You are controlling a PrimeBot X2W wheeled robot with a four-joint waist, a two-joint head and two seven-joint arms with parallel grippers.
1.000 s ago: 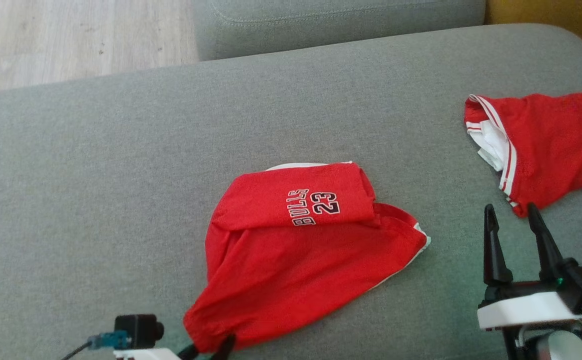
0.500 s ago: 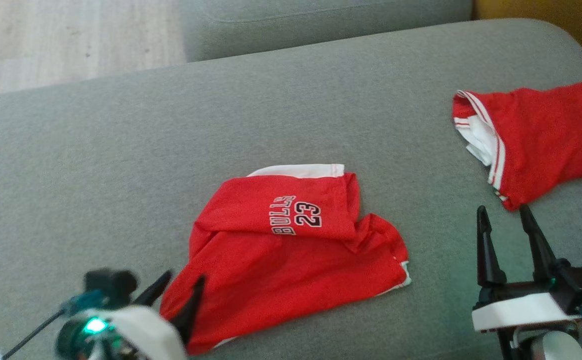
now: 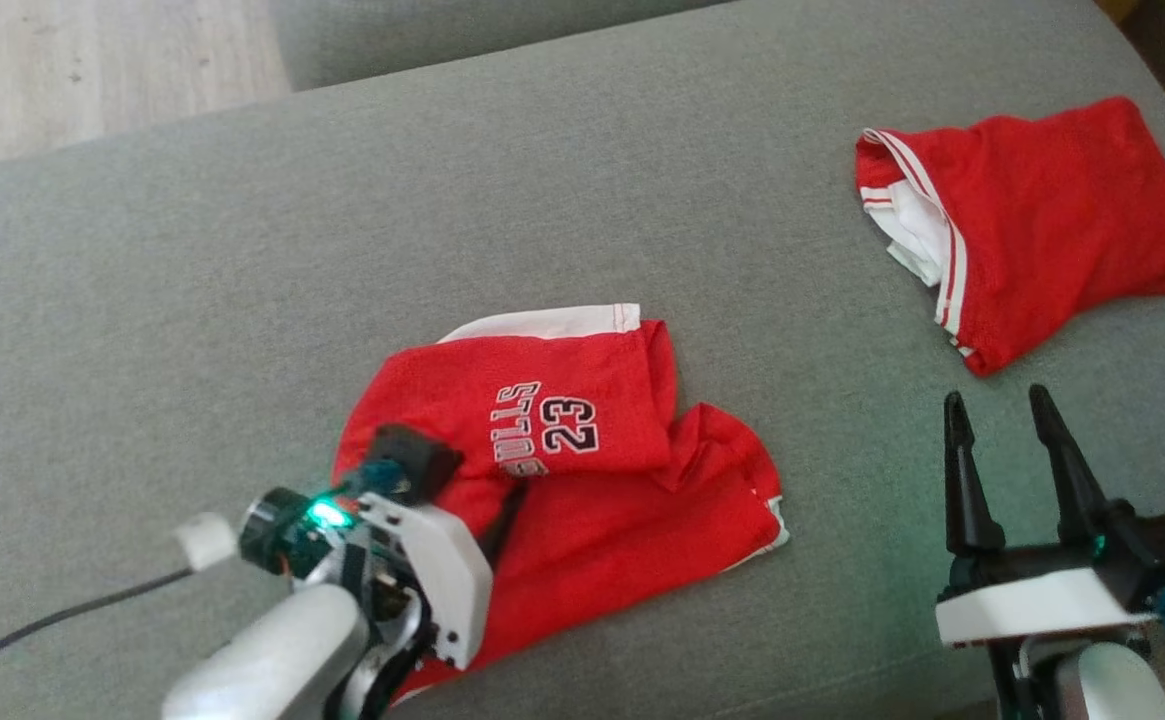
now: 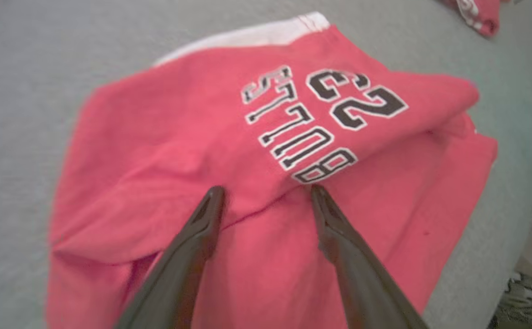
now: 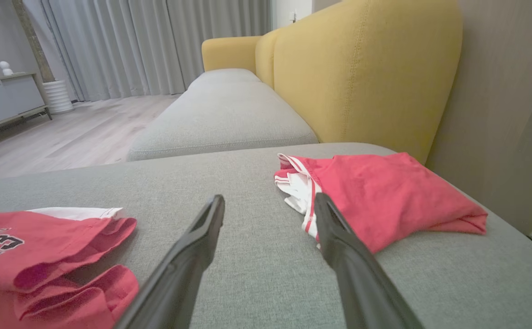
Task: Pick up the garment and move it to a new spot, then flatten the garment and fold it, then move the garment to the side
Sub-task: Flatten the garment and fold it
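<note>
A red mesh garment (image 3: 622,520) lies loosely doubled over near the middle of a grey sofa cushion (image 3: 242,300). Its printed flap, bearing the number 23 (image 4: 357,98), is folded across the lower layer, and a white hem band (image 3: 552,320) peeps out at the far edge. The left gripper (image 4: 266,191) hangs over it with both dark fingers spread wide, one on each side of the flap's near fold, holding nothing; whether the tips touch the cloth cannot be told. The right gripper (image 3: 997,397) stands apart to the right, jaws likewise wide and empty, near a second red piece (image 3: 1042,230). The fabric looks thin, light and limp, likely to sag, slide and drag its layers along when lifted. A pinch at the flap's free edge or a hemmed corner, gathering just one layer, seems the surest hold for flattening it.
</note>
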